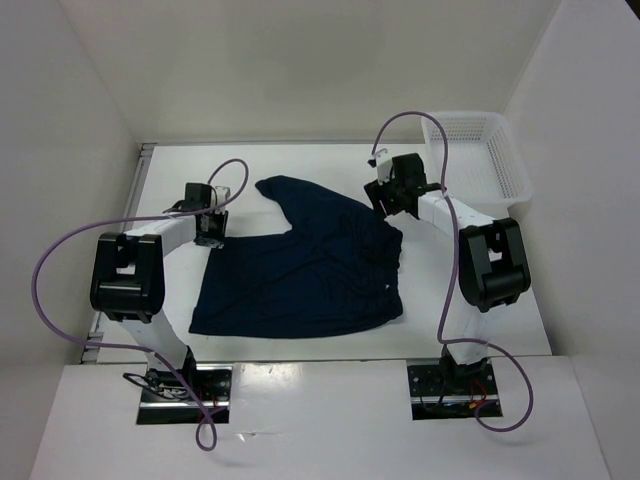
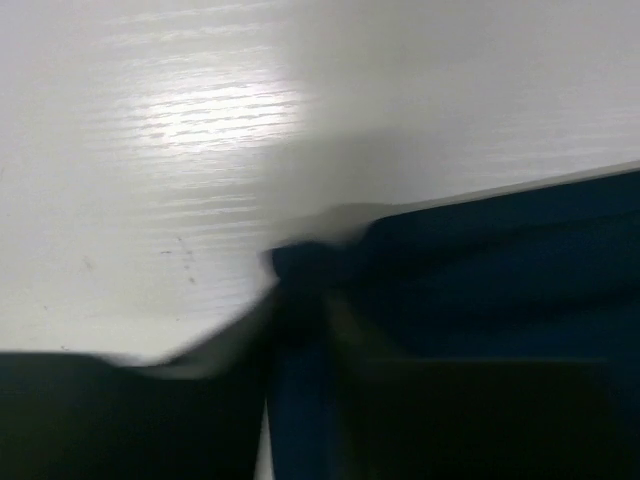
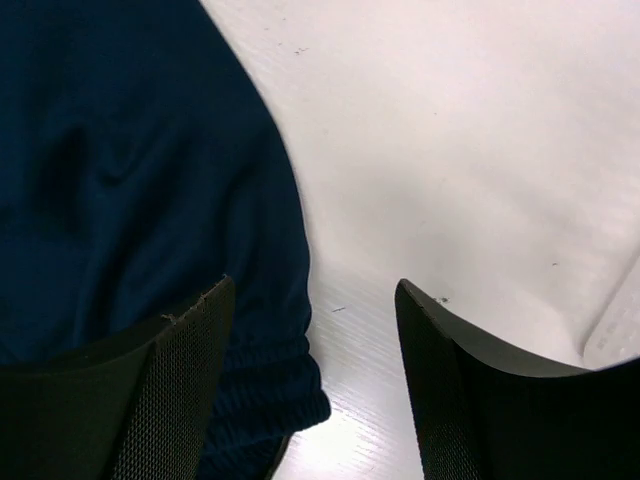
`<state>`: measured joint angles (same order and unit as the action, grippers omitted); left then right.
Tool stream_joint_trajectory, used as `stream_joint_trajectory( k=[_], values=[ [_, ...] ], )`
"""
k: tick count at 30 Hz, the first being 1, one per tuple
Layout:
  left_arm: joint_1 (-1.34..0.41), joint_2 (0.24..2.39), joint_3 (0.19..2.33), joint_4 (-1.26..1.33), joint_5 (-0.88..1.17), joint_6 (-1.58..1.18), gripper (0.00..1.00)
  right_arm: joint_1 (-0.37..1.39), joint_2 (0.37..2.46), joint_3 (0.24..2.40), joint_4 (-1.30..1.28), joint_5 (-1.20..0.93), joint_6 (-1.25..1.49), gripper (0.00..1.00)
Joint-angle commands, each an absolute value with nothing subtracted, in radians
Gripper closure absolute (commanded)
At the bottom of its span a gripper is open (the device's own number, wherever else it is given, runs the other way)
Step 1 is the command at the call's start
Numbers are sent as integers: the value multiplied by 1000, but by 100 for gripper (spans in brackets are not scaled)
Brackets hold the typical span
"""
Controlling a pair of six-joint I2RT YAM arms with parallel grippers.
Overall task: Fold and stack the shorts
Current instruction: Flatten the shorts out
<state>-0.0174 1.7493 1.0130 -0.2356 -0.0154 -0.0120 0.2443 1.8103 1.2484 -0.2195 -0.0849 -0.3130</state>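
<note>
While the dark navy soft fabric shorts [image 1: 300,275] lie spread across the middle of the white desk [image 1: 300,160], their gathered waistband faces the right edge. One wide leg lies flat toward the left edge. The other leg angles off toward the far edge, its tip curled.

At the flat leg's far-left corner sits the left gripper [image 1: 212,230]. Its wrist view is badly blurred. Two dark fingers [image 2: 130,420] stand close together with a strip of blue cloth between them and a small peak of fabric just ahead, but I cannot tell whether they actually pinch it.

The right gripper [image 1: 385,198] hangs over the far end of the waistband with its jaws spread wide. One mesh-textured pad [image 3: 170,390] is above the navy cloth, the other above bare desk just beside the fabric's edge. Nothing is held between them.

A white plastic mesh basket [image 1: 505,150] stands in the far-right corner of the desk, apart from the shorts.
</note>
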Motion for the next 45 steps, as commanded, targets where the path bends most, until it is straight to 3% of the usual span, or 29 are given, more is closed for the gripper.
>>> stream_joint_trajectory(
  k=[1, 4, 6, 8, 9, 13, 18, 31, 35, 37, 39, 40, 41, 42, 45],
  values=[
    [-3, 1796, 990, -264, -61, 0, 89, 255, 1827, 1239, -127, -28, -292, 29],
    [6, 1775, 989, -307, -86, 0, 93, 255, 1838, 1215, -106, -2, -310, 29],
    [6, 1756, 1029, -345, -68, 0, 56, 255, 1838, 1206, -106, 20, -322, 29],
    [6, 1743, 1139, -354, 4, 0, 35, 255, 1838, 1197, -106, 31, -322, 29],
    [-4, 1743, 1184, -354, 27, 0, 18, 255, 1838, 1197, -106, 31, -333, 29],
    [-23, 1860, 1456, -342, 156, 0, 11, 255, 1838, 1187, -106, 31, -342, 29],
    [-46, 2057, 1688, -339, 261, 0, 10, 245, 1819, 1167, -97, 31, -360, 29],
    [-153, 2351, 1905, -311, 255, 0, 8, 227, 1819, 1106, -126, -5, -422, 29],
    [-173, 2362, 1916, -360, 311, 0, 31, 227, 1829, 1106, -135, -18, -422, 29],
    [-173, 2362, 1907, -371, 322, 0, 57, 227, 1838, 1106, -159, -55, -432, 32],
    [-173, 2349, 1885, -371, 322, 0, 81, 227, 1847, 1106, -190, -83, -448, 50],
    [-173, 2349, 1876, -371, 298, 0, 100, 227, 1847, 1106, -201, -98, -465, 57],
    [-173, 2317, 1856, -371, 287, 0, 100, 227, 1858, 1115, -201, -116, -465, 64],
    [-173, 2300, 1847, -383, 287, 0, 100, 227, 1858, 1115, -213, -117, -475, 81],
    [-135, 2209, 1792, -425, 247, 0, 100, 227, 1858, 1134, -200, -95, -485, 100]
  ],
)
